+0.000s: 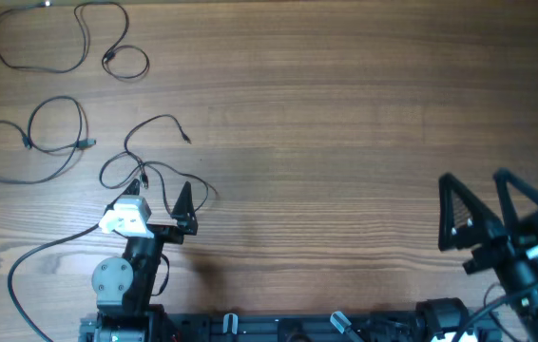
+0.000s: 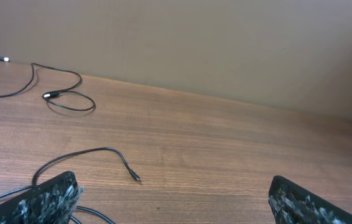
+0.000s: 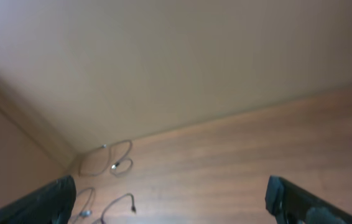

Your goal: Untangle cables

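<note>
Wide-spread and empty, the left gripper [image 1: 162, 195] hangs over the nearest of 3 cables [image 2: 101, 149], each a separate loop on the table's [image 1: 345, 114] left. The right gripper [image 1: 478, 185] is equally wide. Only overhead shows all 3 whole.

Overhead straight down, both wrist views low, sharing cables [image 2: 51, 95]

The wooden table [image 1: 364, 123] shows a brown top with grain running side to side, and most of it is bare. On its left part lie three thin black cords, each apart from the others. The far cable [image 1: 109, 59] sprawls in wide loops at the far left corner, the middle cable [image 1: 84, 142] rings loosely by the left edge, and the near cable [image 1: 160, 118] curls further inward.
</note>
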You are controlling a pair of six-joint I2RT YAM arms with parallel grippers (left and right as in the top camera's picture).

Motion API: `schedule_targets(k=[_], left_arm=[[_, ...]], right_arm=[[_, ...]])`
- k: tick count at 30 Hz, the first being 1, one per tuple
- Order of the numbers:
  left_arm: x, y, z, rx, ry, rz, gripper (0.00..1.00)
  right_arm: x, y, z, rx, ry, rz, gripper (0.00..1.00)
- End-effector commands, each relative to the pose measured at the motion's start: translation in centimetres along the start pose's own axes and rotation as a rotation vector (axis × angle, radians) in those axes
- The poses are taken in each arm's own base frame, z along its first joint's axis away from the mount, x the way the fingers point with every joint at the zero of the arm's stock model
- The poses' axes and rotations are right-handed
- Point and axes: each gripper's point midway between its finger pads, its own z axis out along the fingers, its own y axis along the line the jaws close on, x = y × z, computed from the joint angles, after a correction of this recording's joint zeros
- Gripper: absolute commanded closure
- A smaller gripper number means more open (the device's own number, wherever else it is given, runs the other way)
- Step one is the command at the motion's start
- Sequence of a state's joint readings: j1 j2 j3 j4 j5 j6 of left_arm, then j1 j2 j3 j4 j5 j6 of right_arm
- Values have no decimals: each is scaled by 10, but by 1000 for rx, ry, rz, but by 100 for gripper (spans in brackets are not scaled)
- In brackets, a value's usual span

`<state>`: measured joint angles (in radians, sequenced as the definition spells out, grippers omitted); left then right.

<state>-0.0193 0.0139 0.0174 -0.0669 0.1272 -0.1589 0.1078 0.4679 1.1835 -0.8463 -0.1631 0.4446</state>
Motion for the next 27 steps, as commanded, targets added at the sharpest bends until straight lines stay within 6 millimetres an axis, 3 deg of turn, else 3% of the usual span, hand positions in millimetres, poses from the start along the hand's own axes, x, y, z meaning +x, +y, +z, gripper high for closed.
schedule_targets(k=[1,9,17,21,27], left_arm=[[2,4,0,-17,-3,16,0],[2,4,0,-17,-3,16,0],[2,4,0,-17,-3,16,0],[2,4,0,-17,-3,16,0],[2,4,0,-17,-3,16,0]], right_arm=[[20,-21,-28,109,11,16,0],[18,-28,-72,157,-130,-6,0],[16,-11,-136,99,-345,-291,0],[12,0,-147,81,-364,-426,0],[18,9,-140,46,-342,-625,0]])
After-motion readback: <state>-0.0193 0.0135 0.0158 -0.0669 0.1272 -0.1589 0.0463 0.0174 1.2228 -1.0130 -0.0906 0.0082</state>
